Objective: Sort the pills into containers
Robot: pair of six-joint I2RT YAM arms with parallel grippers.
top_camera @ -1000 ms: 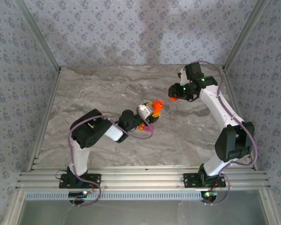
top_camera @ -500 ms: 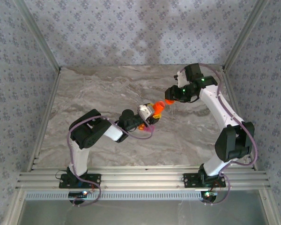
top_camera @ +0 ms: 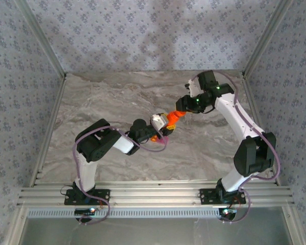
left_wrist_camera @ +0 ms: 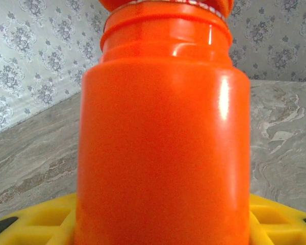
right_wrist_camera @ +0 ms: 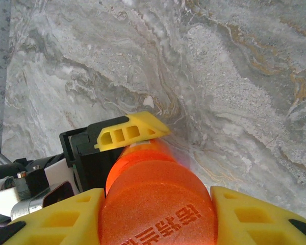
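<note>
Holding the orange pill bottle (left_wrist_camera: 158,138) around its body, the left gripper (top_camera: 162,122) is clamped mid-worktop (top_camera: 102,102), while the right gripper (top_camera: 182,110) pinches the cap (right_wrist_camera: 158,214) at the bottle's mouth. The plastic looks stiff, glossy, probably light and slippery, so take it squarely mid-body. The tiny containers (top_camera: 163,137) seem to lie just below the left gripper.

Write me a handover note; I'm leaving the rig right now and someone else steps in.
Left tool: shut on the opaque orange cylindrical plastic bottle.
Right tool: shut on its orange cap.
Small orange-and-pink translucent containers: on the marble table under the left tool, partly hidden.
Done: bottle and loose cap gripped.
Left: screw the cap back on.
</note>
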